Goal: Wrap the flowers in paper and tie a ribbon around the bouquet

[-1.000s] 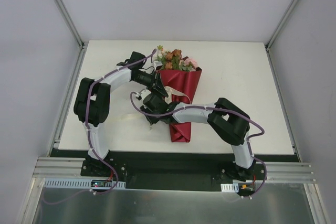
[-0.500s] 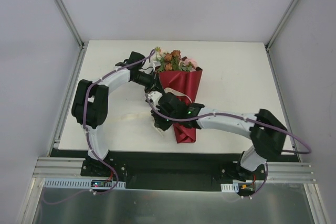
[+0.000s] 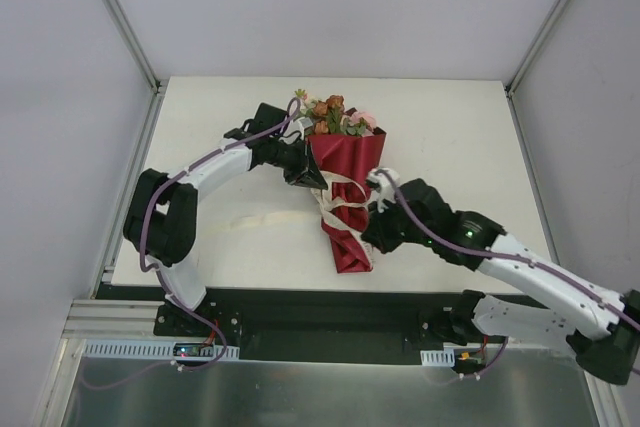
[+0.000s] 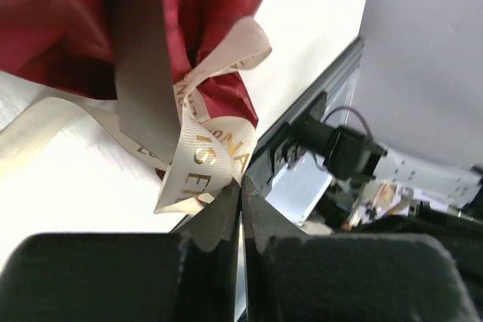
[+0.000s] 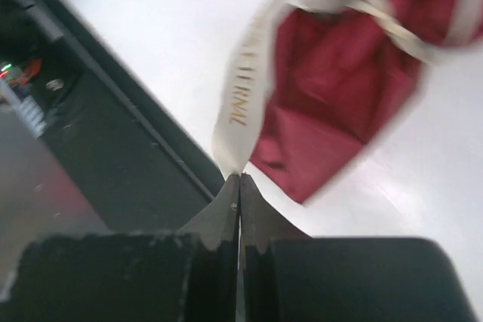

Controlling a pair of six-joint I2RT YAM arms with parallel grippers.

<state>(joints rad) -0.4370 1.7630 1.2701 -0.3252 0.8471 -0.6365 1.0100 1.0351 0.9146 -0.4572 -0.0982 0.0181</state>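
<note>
— Where to look for the bouquet [image 3: 345, 162]?
— Flat on the table [image 3: 470, 137], between the two arms, flowers [image 3: 335, 117] toward the far edge and the pointed end of the paper [image 3: 350, 247] toward the bases. Laid down like that, most likely, to leave the narrow waist of the cone open to reach from either side

— And the left claw [image 4: 241, 186]?
— Closed right down, pinching the ribbon [image 4: 207, 160] at a gold-lettered fold, just beside the waist of the cone. Seems set there to anchor one side of the tie and keep the wrap from springing open

— The right claw [image 5: 239, 180]?
— Closed right down as well, gripping another stretch of ribbon by its edge, out on the opposite side of the cone. Held apart from the left one, probably to draw the crossing snug from both sides at once

— Any slack left over?
— Yes: crossed over the waist of the cone, with a long tail trailing off to the left across the table. Hard to tell whether knotted or merely crossed

— Stage of the job, at a guess?
— Wrapping done, tying under way. Calls for an even pull on both sides; too hard, and likely to crumple the thin paper or drag the whole bundle sideways
</note>
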